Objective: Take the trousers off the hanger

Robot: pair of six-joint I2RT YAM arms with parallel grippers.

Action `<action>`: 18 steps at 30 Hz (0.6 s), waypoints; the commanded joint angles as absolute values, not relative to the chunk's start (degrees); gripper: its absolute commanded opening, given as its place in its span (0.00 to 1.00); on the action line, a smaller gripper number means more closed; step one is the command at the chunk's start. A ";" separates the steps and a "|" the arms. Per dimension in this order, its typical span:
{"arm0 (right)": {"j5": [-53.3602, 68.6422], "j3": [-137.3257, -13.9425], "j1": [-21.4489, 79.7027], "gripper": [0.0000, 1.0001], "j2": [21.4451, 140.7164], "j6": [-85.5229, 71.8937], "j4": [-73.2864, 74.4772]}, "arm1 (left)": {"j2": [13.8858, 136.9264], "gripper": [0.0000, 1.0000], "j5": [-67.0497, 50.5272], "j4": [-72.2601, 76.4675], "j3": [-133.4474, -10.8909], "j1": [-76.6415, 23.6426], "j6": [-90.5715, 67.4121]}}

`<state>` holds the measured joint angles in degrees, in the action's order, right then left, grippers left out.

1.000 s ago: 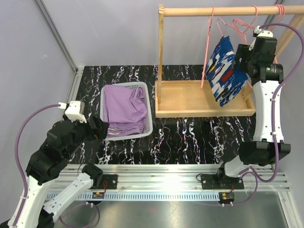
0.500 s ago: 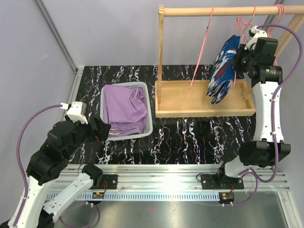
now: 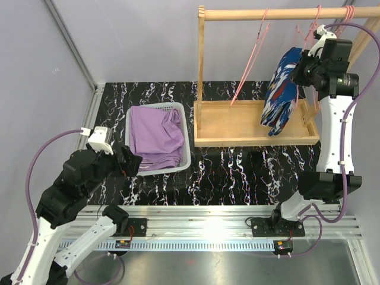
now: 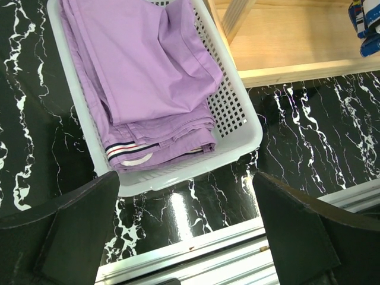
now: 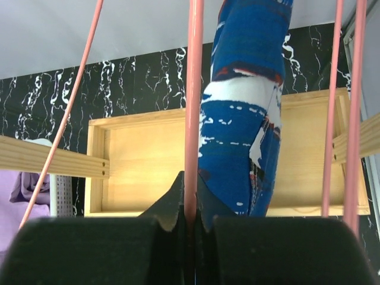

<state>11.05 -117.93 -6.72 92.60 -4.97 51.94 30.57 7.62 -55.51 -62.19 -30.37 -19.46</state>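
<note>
One pink hanger (image 5: 193, 89) clamped in right gripper (image 5: 190, 205); left gripper (image 4: 187, 231) wide open near basket (image 4: 237, 113).

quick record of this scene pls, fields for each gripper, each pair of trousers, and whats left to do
left gripper: open, over the near edge of the white basket, holding nothing
right gripper: shut on a pink hanger, up at the wooden rack
blue patterned trousers: hanging at the rack's right end, just beyond the right gripper
lilac trousers: folded inside the white basket
left to do: blue pair not yet off the rack
</note>
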 commanded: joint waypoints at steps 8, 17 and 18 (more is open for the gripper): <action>11.95 -140.16 -4.13 0.00 93.69 -5.89 54.40 | 32.25 0.99 3.08 -50.28 -62.05 -30.59 -20.30; 15.38 -141.59 -4.13 0.00 91.50 -8.44 54.58 | 37.26 0.99 0.62 -46.94 -69.95 -30.59 -17.85; 15.82 -141.85 -4.22 0.00 91.23 -8.79 55.10 | 38.14 0.99 0.35 -46.67 -71.09 -30.50 -17.41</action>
